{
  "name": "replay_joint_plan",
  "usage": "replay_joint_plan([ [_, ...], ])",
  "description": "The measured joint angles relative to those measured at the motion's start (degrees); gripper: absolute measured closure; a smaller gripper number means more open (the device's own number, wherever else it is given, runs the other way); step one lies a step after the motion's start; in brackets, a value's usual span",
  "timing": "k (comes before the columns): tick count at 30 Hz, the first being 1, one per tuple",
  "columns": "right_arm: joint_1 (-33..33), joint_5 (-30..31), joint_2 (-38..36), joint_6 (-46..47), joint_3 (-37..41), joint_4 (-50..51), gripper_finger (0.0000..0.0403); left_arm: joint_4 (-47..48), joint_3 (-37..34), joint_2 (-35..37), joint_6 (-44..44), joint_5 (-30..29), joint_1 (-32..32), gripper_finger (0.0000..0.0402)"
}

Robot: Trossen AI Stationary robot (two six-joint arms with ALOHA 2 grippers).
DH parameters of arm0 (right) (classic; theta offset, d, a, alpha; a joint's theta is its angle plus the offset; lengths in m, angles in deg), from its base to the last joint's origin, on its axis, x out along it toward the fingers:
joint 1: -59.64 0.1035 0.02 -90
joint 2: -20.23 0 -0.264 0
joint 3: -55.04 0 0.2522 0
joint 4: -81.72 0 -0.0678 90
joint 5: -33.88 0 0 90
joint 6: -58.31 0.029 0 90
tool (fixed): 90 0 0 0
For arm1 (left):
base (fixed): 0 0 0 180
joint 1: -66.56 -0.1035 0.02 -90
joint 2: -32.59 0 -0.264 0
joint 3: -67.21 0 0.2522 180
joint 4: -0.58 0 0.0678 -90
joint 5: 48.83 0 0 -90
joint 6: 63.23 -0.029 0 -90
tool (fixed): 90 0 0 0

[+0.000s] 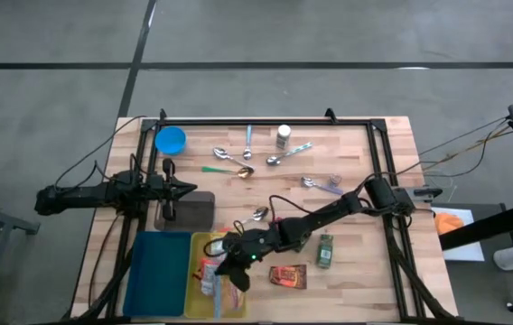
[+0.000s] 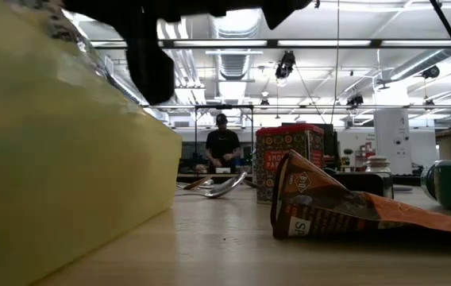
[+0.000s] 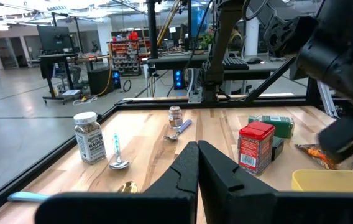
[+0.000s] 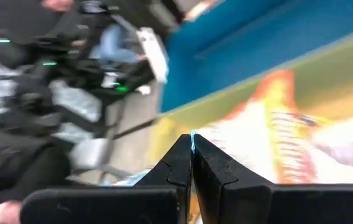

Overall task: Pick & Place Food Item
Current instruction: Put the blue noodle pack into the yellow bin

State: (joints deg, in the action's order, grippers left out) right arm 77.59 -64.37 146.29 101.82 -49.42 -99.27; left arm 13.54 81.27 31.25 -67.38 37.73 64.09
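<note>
At the left of the wooden surface (image 1: 356,280) the left arm is seen resting, stretched level, its left end effector (image 1: 187,188) closed with the fingers pressed together and nothing between them. Just beside its tip a dark grey bin lies, and a blue bowl (image 1: 171,140) stands near the far left corner. Along the near edge a blue bin (image 1: 157,271) is set, and touching its right side a yellow bin (image 1: 204,242) is placed.

In the yellow bin a white and orange snack bag (image 4: 276,143), the food item, is seen lying. Over this bin the right end effector (image 1: 230,268) is held, pointing slightly downward; its fingers are shut tight, with only a thin edge of the bag's wrapper at their tips, and whether that edge is pinched cannot be told.

Farther right, spoons are scattered over the middle of the surface: a green-handled spoon (image 1: 225,169), a blue-handled spoon (image 1: 247,143) and several further spoons (image 1: 288,153). A small jar (image 1: 284,135) stands near the far rail. On the near side, right of the yellow bin, an orange-brown packet (image 1: 288,276) lies flat, and just beyond it a green jar (image 1: 326,252) is seen.

From table height, a person (image 2: 223,147) is visible in the room behind.
</note>
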Motion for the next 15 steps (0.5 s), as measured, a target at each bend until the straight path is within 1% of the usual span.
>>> replay_joint_plan([
  [2, -0.3, 3.0, 0.0, 0.1, 0.0, 2.4, 0.0395, 0.0, 0.0, 0.0, 0.0, 0.0, 0.0, 0.0391],
  [4, -0.6, 4.3, 0.0, 0.1, 0.0, 3.1, 0.0395, 0.0, 0.0, 0.0, 0.0, 0.0, 0.0, 0.0391],
  [15, -0.7, 4.8, -0.1, -0.5, 0.0, 2.6, 0.0395, 0.0, 0.0, 0.0, 0.0, 0.0, 0.0, 0.0391],
])
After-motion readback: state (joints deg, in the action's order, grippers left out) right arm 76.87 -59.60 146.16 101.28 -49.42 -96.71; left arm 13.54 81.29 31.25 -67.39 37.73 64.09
